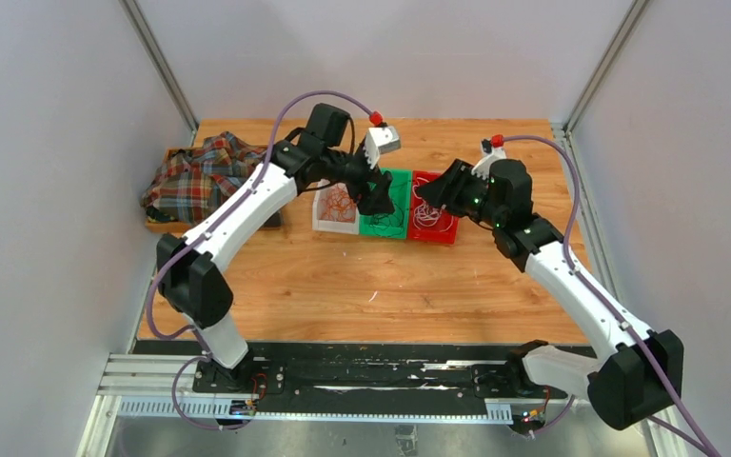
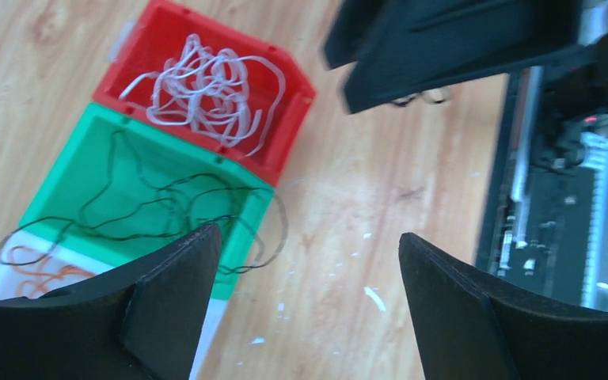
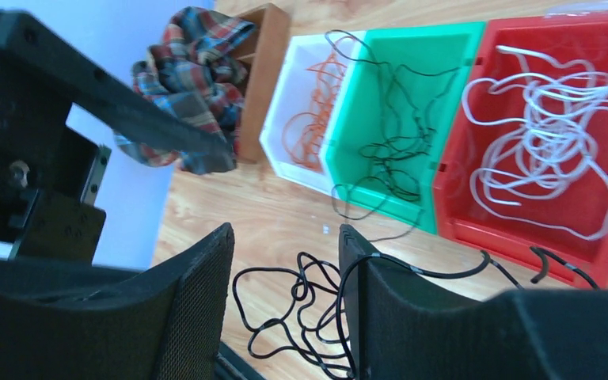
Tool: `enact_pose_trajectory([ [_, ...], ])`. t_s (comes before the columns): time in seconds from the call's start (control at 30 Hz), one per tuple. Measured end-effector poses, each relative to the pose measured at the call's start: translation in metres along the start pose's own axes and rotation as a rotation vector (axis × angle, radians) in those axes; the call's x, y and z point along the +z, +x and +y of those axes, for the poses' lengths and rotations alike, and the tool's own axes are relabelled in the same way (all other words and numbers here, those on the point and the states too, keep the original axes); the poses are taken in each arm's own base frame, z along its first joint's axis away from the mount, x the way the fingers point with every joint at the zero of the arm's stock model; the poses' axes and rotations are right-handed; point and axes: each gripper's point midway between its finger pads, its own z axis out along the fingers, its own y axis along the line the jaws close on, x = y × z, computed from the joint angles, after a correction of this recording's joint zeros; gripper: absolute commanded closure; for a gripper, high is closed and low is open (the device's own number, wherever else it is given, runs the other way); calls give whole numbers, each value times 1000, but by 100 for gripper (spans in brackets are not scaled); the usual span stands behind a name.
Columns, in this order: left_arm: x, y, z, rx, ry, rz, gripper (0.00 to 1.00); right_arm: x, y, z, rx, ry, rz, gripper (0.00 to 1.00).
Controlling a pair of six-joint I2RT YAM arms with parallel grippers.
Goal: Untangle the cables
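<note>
Three bins stand side by side at the table's middle back. The white bin (image 1: 335, 208) holds orange-red cables (image 3: 317, 119). The green bin (image 1: 387, 211) holds thin dark cables (image 2: 166, 202), and one loop hangs over its rim onto the table. The red bin (image 1: 435, 221) holds white cables (image 2: 206, 87). My left gripper (image 2: 309, 237) is wide open and empty above the green bin's near corner. My right gripper (image 3: 285, 231) is half open over the red bin. A thicker black cable (image 3: 309, 301) is draped over its right finger (image 3: 412, 317) and hangs in loops between the jaws, not pinched.
A plaid cloth (image 1: 200, 176) lies on a wooden tray (image 3: 263, 71) at the back left. A black rail (image 1: 343, 371) runs along the near edge. The two grippers are close together over the bins. Grey walls enclose the table on three sides.
</note>
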Motion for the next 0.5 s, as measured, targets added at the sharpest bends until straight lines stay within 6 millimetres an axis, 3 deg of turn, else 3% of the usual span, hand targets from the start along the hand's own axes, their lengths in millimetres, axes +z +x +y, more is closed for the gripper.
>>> enact_pose_trajectory([
  [0.27,-29,-12,-55,-152,108,-132,12,9,-13,28,163,-94,-45,50],
  [0.37,-30,-19,-59,-210,114,-174,13,16,-10,42,227,-119,-51,49],
  [0.5,-26,-26,-54,-269,99,-217,25,27,-1,57,289,-147,-40,49],
])
